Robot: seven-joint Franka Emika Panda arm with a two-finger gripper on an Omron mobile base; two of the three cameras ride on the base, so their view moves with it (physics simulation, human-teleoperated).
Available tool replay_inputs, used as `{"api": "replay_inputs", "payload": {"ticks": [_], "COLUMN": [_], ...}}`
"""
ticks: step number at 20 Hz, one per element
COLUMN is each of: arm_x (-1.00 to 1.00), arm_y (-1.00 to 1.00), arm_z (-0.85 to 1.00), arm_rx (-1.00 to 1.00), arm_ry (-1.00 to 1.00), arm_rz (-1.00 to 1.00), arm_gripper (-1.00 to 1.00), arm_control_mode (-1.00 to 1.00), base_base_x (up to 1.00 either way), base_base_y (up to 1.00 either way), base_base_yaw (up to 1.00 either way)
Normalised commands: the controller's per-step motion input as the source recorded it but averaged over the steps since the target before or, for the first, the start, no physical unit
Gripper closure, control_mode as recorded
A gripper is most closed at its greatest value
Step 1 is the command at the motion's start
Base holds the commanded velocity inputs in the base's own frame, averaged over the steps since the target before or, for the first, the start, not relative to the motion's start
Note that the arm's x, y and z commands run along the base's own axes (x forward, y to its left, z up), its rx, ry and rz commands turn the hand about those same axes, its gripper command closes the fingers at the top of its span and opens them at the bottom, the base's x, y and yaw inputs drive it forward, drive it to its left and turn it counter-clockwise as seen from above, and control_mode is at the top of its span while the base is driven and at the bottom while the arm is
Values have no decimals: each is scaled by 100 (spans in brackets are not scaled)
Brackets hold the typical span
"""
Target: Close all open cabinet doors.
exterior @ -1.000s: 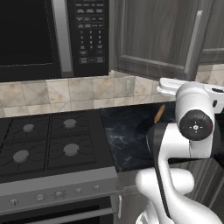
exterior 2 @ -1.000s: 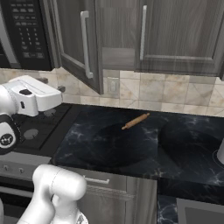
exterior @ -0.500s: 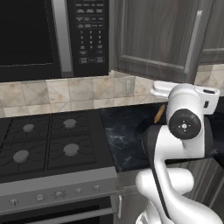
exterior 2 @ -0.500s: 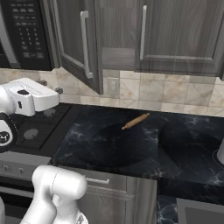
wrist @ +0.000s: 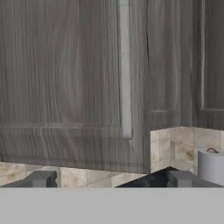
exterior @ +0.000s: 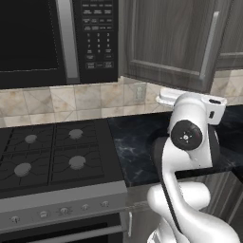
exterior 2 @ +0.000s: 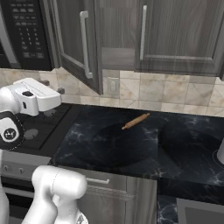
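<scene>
Dark marbled stone forms the surface, with beige tile behind it and a black microwave over the gas stove. One grey-brown wood-grain cabinet door stands swung out over the surface, its long silver bar handle upright; the neighbouring door lies shut. A slim wooden rolling pin lies near the backsplash. Since a second ago the arm's elbow has sunk and its forearm swung further left. In the hand view the pincer stands spread, empty, facing the open door's framed panel.
</scene>
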Motion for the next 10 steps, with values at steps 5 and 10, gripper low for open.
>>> {"api": "replay_inputs", "payload": {"ticks": [5, 10], "arm_x": [38, 31], "arm_y": [0, -18], "arm_z": [-14, -1], "arm_rx": [-2, 0], "arm_ry": [-8, -1], "arm_rz": [0, 0], "arm_gripper": [-100, -100], "arm_control_mode": [-100, -100], "base_base_x": [0, 0], "base_base_y": [0, 0], "base_base_yaw": [0, 0]}}
